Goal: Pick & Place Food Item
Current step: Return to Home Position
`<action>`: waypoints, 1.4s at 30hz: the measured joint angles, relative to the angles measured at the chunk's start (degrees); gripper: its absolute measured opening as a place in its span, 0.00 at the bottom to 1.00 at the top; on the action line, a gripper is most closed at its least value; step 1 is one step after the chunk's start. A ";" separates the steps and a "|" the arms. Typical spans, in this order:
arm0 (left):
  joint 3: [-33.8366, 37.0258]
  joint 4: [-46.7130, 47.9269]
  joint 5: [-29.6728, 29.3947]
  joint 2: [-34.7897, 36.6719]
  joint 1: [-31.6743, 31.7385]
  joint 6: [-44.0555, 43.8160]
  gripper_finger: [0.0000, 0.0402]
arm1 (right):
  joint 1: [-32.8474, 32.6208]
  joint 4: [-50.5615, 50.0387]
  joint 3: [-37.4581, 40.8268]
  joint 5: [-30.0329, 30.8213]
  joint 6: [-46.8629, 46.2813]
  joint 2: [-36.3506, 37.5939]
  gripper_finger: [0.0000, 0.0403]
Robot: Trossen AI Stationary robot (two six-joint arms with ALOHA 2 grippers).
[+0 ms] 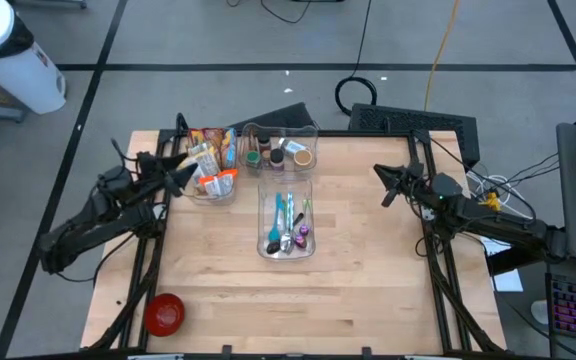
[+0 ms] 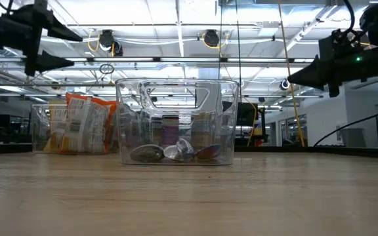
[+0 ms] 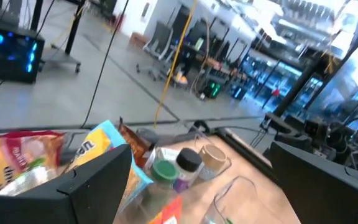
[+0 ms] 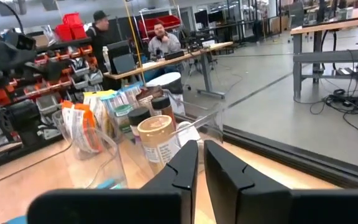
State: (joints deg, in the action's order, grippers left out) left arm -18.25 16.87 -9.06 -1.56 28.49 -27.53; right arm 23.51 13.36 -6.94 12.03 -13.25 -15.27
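Fingers of the left gripper (image 1: 178,176) stand wide apart and empty, just beside the snack packs (image 1: 211,160) in a clear bin (image 1: 218,199). The right gripper (image 1: 384,185) has its fingers almost together, empty, well apart from the bottles (image 1: 278,153). All the food looks binned; only parking the arms seems left.

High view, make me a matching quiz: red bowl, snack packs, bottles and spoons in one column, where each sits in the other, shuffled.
Things:
1 red bowl
2 snack packs
3 bottles
4 spoons

Places:
A middle bin
B far left bin
C bare table, left corner away from the bins
D far bin just right of the snack one

Pairs: 1-C, 2-B, 3-D, 4-A.
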 joint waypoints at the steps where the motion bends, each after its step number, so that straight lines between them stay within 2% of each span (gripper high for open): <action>1: 1.43 -1.95 0.00 0.37 0.00 0.13 0.97 | 0.00 0.04 0.00 -0.04 0.02 0.02 0.04; 9: 11.62 -14.10 0.30 0.89 0.00 -3.79 0.97 | 0.00 0.07 0.00 -0.08 -1.38 0.02 0.04; 15: 15.05 -19.14 2.01 0.90 0.00 -6.19 0.97 | 0.00 0.05 0.00 -0.07 -1.33 0.00 0.04; 28: 15.20 -16.61 2.05 0.87 0.00 -5.78 0.97 | 0.02 -0.98 0.00 -0.11 -0.94 0.00 0.04; 42: 15.20 -16.60 2.09 0.87 -0.01 0.39 0.97 | 0.01 -1.00 0.00 -0.11 -0.86 0.00 0.04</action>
State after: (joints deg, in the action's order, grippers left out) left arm -3.05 0.27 -6.97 -0.69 28.48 -27.14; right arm 23.51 12.36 -6.94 11.92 -14.11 -15.27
